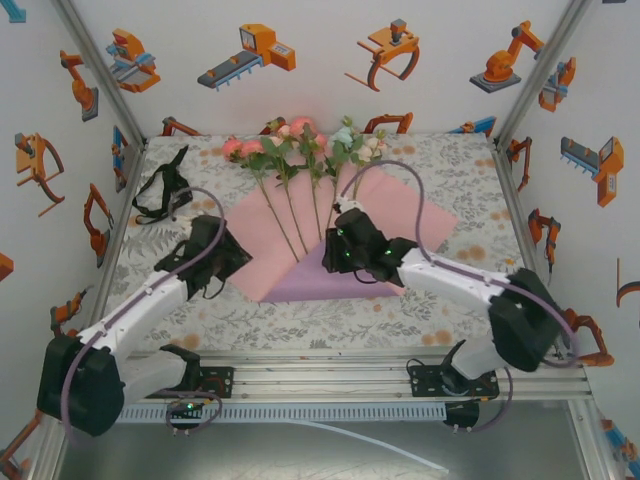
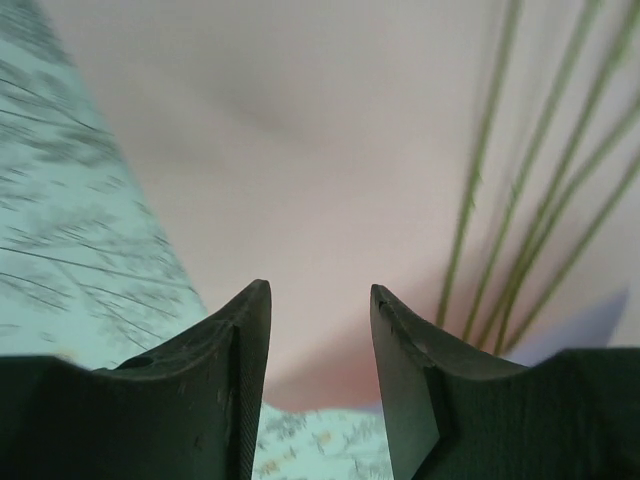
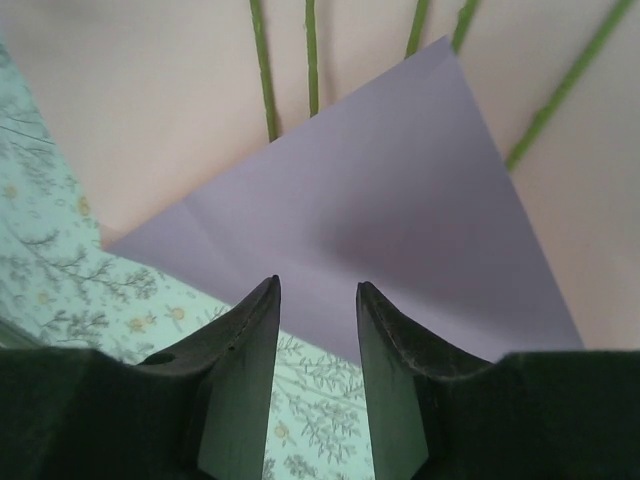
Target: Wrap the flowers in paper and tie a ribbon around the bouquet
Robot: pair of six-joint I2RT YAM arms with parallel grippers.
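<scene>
The paper lies spread pink face up, its near corner folded over as a lilac flap. The flowers lie fanned on it, blooms at the far end, thin stalks running under the flap. My left gripper hovers open at the paper's left edge; in its wrist view the gripper has empty jaws over pink paper, stalks to the right. My right gripper stands open at the flap; its jaws are empty before the lilac flap. The black ribbon lies looped far left.
A floral-patterned cloth covers the table. White walls with robot stickers and aluminium posts close in the left, right and back. Purple-grey cables arc above both arms. A metal rail runs along the near edge.
</scene>
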